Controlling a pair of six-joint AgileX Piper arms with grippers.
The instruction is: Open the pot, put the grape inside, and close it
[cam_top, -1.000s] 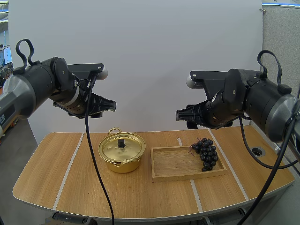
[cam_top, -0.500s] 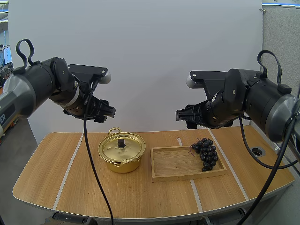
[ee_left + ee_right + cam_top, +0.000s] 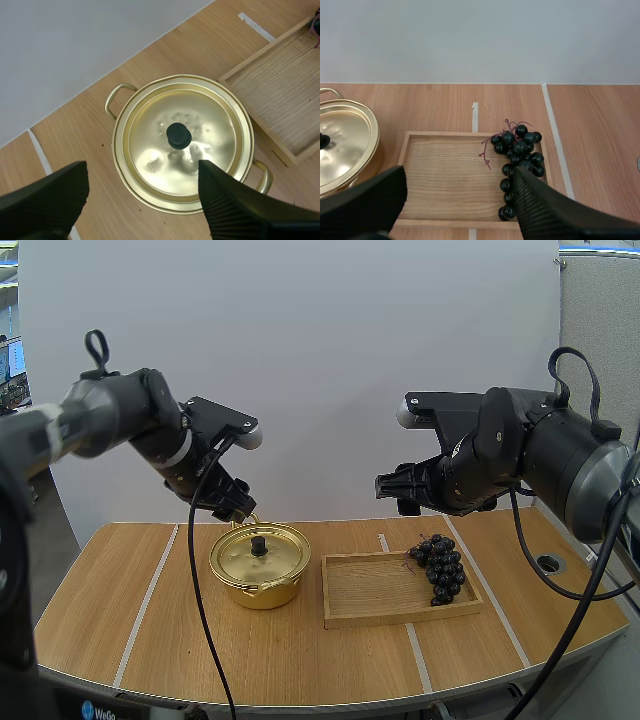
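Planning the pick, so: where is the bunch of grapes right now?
In the high view, the bunch of grapes lies at the right end of the wooden tray, which sits just right of the lidded pot.

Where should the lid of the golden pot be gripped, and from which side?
Probably the black knob at the centre of the lid, from straight above: it stands upright, the only raised part of the smooth lid. The open left gripper hangs over the lid.

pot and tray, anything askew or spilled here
Nothing stands out. The lid sits flat and centred on the pot, the grapes lie bunched in a corner of the wooden tray, and nothing is spilled on the table.
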